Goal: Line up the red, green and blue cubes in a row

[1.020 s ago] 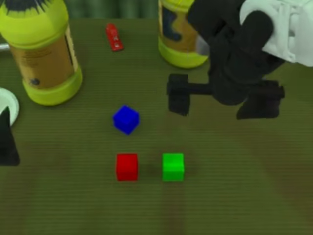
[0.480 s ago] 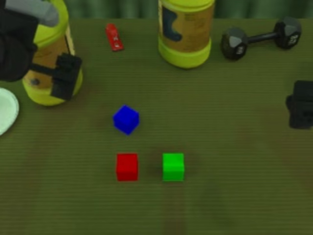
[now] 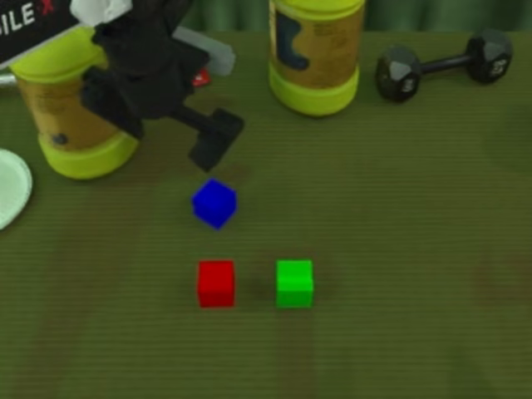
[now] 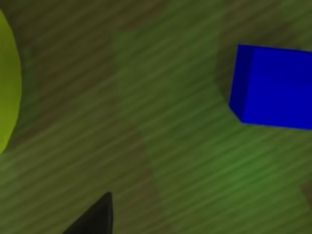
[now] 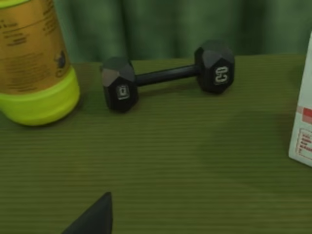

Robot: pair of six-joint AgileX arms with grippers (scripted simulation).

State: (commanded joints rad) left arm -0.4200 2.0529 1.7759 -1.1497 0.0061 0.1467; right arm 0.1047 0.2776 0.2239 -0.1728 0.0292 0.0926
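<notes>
Green table [image 3: 399, 249]: left claw [image 3: 170, 116] above blue cube [image 3: 214, 203].

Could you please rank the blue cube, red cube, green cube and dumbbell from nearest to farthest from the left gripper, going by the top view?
From the left gripper:
1. Blue cube, just below it.
2. Red cube, front row.
3. Green cube, right of the red.
4. Dumbbell, far right.

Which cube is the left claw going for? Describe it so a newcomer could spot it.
Start at the tall yellow bottle on the table's left; the left claw hangs beside it. Just below its dark fingers sits the blue cube, turned askew and standing apart from the red cube and green cube.
</notes>
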